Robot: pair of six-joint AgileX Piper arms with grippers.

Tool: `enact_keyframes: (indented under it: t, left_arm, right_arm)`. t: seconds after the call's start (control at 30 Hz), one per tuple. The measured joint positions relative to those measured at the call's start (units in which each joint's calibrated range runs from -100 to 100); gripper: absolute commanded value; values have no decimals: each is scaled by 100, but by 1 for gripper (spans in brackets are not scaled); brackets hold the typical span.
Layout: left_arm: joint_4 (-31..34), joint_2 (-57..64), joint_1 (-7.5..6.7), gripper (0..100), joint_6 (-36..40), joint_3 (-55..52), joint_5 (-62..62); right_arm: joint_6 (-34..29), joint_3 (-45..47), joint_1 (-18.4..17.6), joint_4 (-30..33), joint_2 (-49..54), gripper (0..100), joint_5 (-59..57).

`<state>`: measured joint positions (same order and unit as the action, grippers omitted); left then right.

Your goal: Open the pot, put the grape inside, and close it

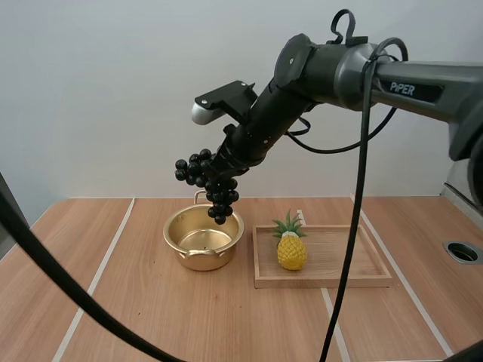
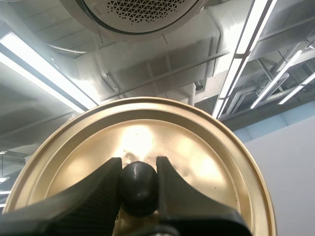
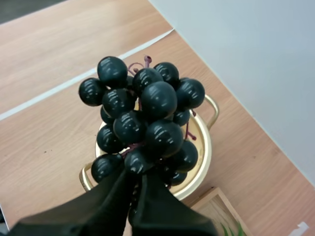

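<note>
With the lid off and pinched by its knob in the left claw, the right claw holds the grape bunch just above the 12 o'clock rim of the open pot (tray at 3 o'clock); drop-in and closing remain.

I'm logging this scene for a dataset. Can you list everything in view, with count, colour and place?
shiny gold metal pot: one, gold, lidless, on the table beside the tray
round gold metal lid: one, gold with a black knob, held by the left gripper
bunch of glossy black grapes: one, black, hanging above the pot
shallow wooden tray: one, light wood, on the table
small yellow toy pineapple: one, yellow with green leaves, standing on the tray
wooden table: one, light wood with white lines
left gripper: one, black, shut on the lid's knob
right gripper: one, black, shut on the grapes
</note>
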<state>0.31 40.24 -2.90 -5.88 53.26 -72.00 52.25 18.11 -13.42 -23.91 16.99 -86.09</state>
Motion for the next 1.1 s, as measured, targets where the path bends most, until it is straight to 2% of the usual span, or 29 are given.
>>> enact_keyframes:
  t: [0.5,0.8,1.0,1.1]
  left_arm:
    - [0,0,0,0,0,0,0]
    - [0,0,0,0,0,0,-214]
    - [0,0,0,0,0,0,-214]
    - [0,0,0,0,0,0,-234]
  right_arm:
    - [116,0,-16,-131,-1243,0,696]
    - [128,0,-172,-176,-1792,0,1075]
    - [99,0,-316,131,-2130,0,1094]
    - [-104,0,-324,451,-2277,0,1110]
